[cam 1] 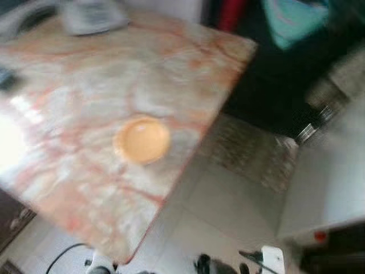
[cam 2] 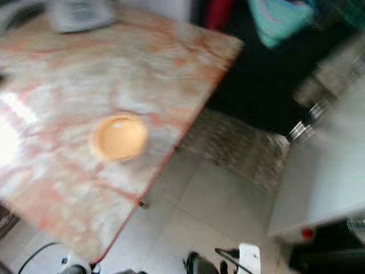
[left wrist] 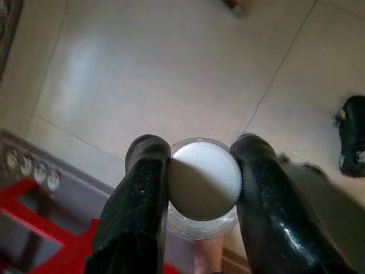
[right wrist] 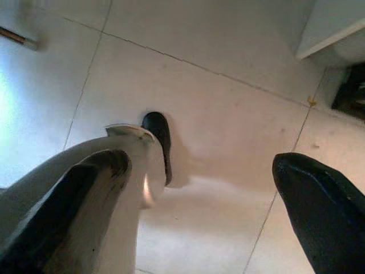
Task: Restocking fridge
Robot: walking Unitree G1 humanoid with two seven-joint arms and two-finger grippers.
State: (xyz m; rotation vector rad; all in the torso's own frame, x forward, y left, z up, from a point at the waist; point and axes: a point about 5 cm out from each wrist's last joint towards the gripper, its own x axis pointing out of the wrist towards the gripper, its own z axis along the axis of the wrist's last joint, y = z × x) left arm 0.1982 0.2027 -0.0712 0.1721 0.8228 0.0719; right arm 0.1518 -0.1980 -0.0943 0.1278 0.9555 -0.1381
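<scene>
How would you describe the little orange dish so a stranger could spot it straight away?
Find the marble-patterned table with pink veins over the pale tiled floor. The orange dish sits near the table's right edge, toward its near corner. It is small, round and shallow, the one bright orange thing on that pale top.

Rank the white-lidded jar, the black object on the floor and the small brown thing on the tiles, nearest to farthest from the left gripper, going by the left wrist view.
1. white-lidded jar: clamped in the left gripper itself.
2. black object: on the floor, off to one side.
3. small brown thing: farthest, well across the tiles.
</scene>
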